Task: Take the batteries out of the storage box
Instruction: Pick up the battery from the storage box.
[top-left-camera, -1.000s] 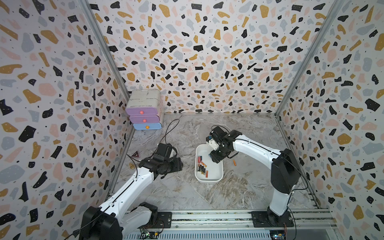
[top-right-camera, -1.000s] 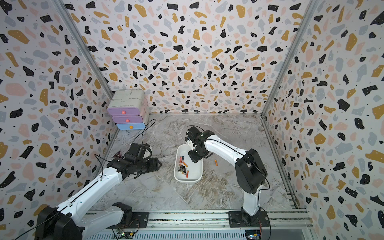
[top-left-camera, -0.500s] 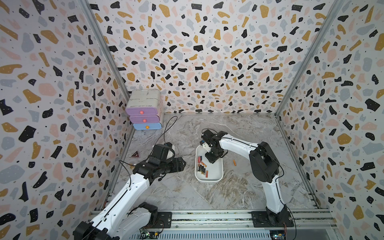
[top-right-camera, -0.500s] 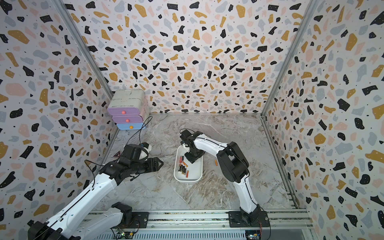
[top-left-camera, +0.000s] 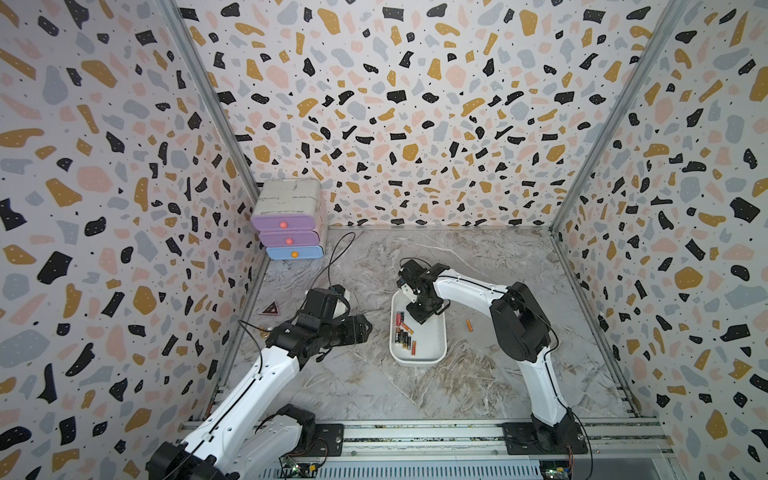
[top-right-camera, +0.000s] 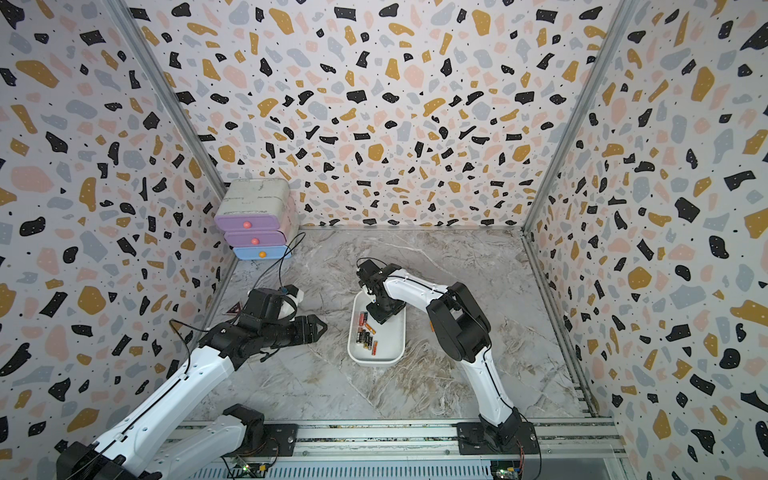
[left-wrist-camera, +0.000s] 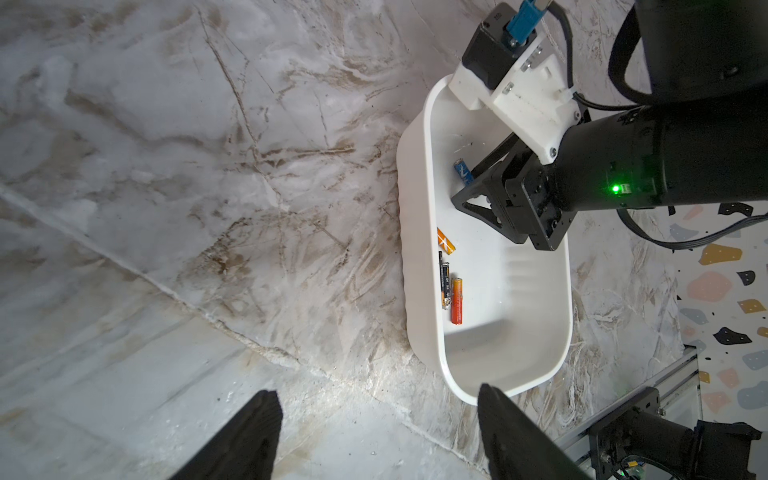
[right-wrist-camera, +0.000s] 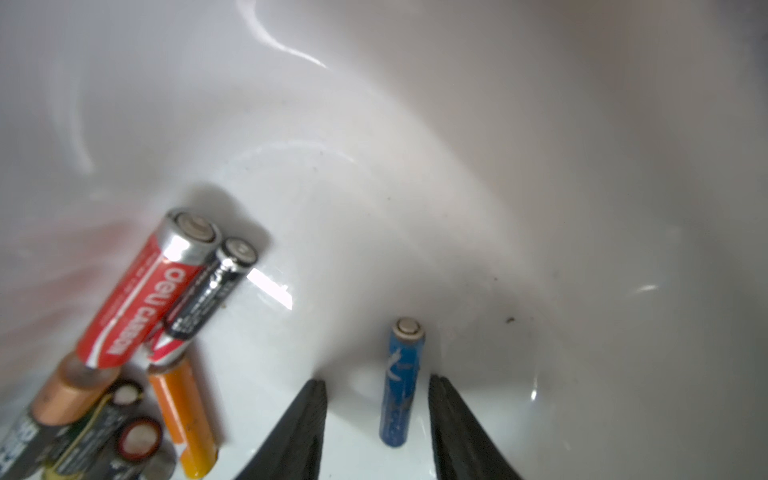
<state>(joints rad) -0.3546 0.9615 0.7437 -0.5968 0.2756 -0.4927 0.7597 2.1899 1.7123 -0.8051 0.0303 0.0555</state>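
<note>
item: blue battery (right-wrist-camera: 401, 382), straddled untouched by the parted right jaws in the storage box (right-wrist-camera: 498, 187), could be flicked aside if pinched off-centre; left jaws likewise parted.

A: What is the storage box (top-left-camera: 432, 345) like?
B: White, low, open on top.
A: And the batteries (top-left-camera: 403, 335)?
B: Most lie flat in a bunch by one long wall. A blue battery (right-wrist-camera: 400, 382) lies alone inside. One orange battery (top-left-camera: 469, 325) lies outside.
</note>
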